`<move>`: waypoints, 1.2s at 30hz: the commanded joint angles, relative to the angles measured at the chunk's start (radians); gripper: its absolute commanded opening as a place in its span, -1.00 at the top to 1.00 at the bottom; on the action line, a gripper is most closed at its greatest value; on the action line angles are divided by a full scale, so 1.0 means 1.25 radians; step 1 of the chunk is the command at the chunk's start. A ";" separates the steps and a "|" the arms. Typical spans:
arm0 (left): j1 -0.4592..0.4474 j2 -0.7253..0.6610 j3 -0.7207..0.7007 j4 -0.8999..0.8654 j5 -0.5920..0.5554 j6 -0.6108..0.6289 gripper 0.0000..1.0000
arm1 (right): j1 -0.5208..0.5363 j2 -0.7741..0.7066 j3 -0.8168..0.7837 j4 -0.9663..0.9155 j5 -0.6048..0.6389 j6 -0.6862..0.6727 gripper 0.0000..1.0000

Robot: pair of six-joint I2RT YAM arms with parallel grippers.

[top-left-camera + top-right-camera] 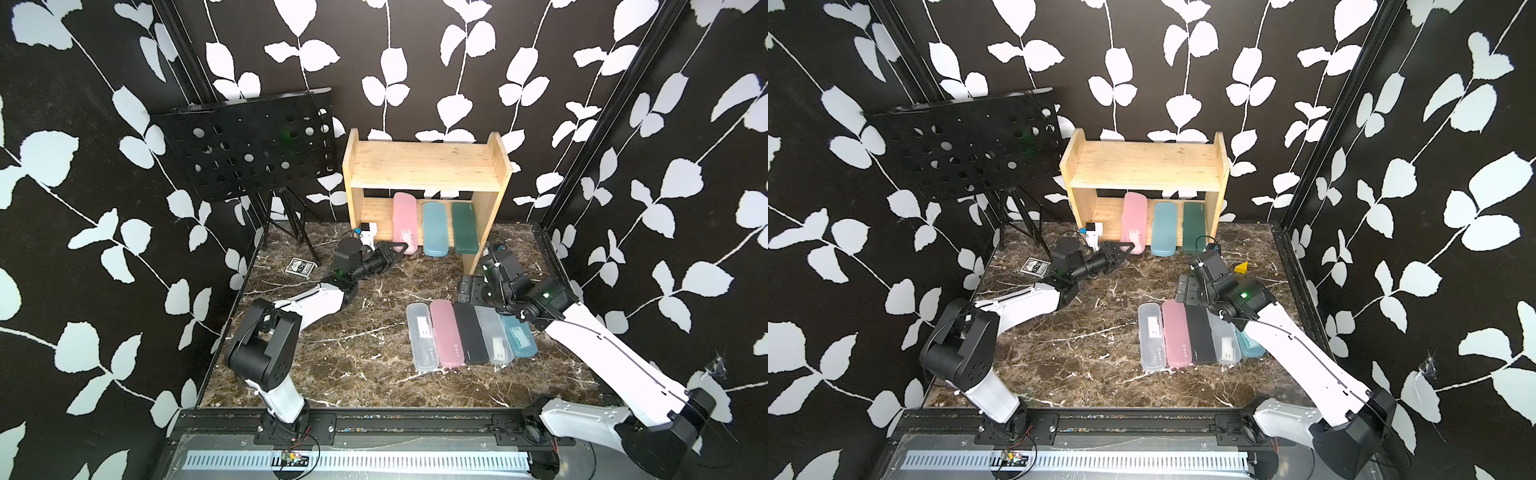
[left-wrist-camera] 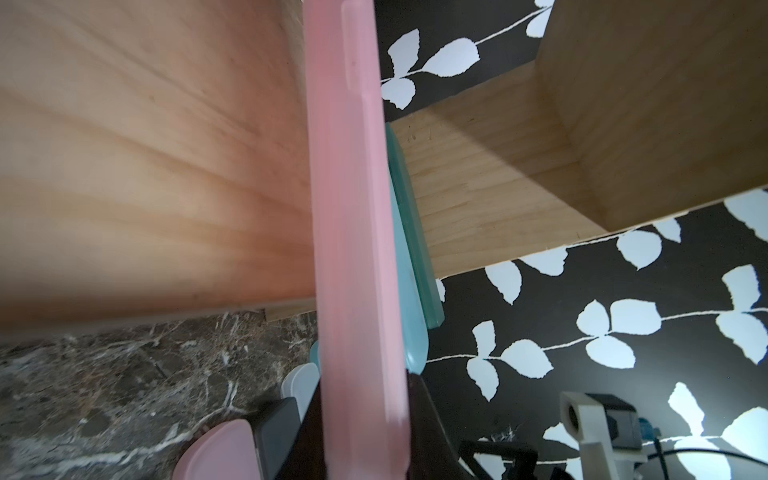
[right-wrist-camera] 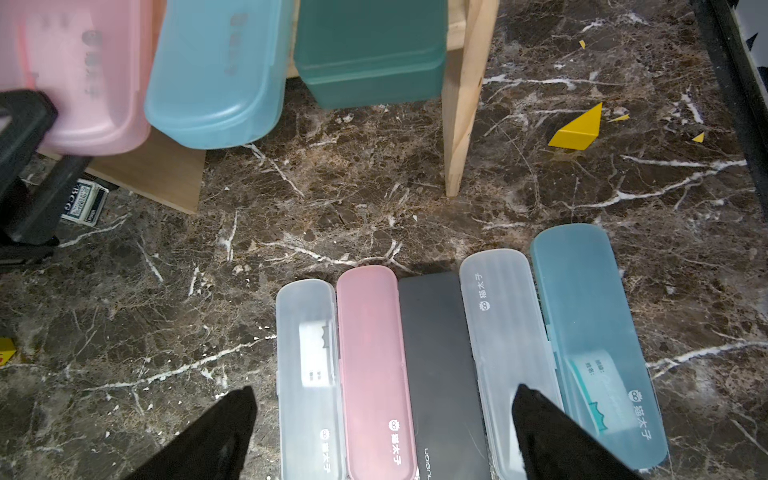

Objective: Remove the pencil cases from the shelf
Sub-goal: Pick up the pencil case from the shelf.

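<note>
Your left pincer is clamping narrow on the near end of the shelf's pink case, which is jutting past the front edge of the lower tier of the shelf. In the left wrist view that case is running straight out between the jaws. The light blue case is lying just beside it, and the dark green case is sitting just beside the right side panel. Both are also overhanging the front edge. In both top views bare wood is showing on that tier to the left of the pink case.

Your right pincer is standing wide open and gripping nothing. It is hovering over the far ends of the row of five cases lying side by side on the tabletop. Open tabletop is showing between the shelf and that row, and in front of your left arm. The small card box is lying near your left wrist, apart from it.
</note>
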 commanded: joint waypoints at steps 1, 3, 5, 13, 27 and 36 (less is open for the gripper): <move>-0.007 -0.114 -0.042 -0.055 0.010 0.155 1.00 | -0.003 -0.026 -0.023 0.041 -0.018 -0.008 -0.99; -0.009 -0.173 -0.067 -0.111 0.001 0.236 1.00 | 0.002 -0.034 -0.027 0.066 -0.036 -0.007 -0.99; -0.016 -0.239 -0.096 -0.169 -0.022 0.326 1.00 | 0.017 -0.039 -0.026 0.095 -0.047 -0.004 -0.99; -0.020 -0.473 -0.244 -0.262 -0.102 0.519 1.00 | 0.150 0.023 0.052 0.248 -0.056 0.012 -0.99; -0.021 -0.614 -0.323 -0.315 -0.084 0.546 1.00 | 0.204 0.254 0.219 0.460 -0.166 0.052 -0.99; -0.021 -0.624 -0.319 -0.333 -0.079 0.562 1.00 | 0.211 0.359 0.290 0.484 -0.195 0.064 -0.99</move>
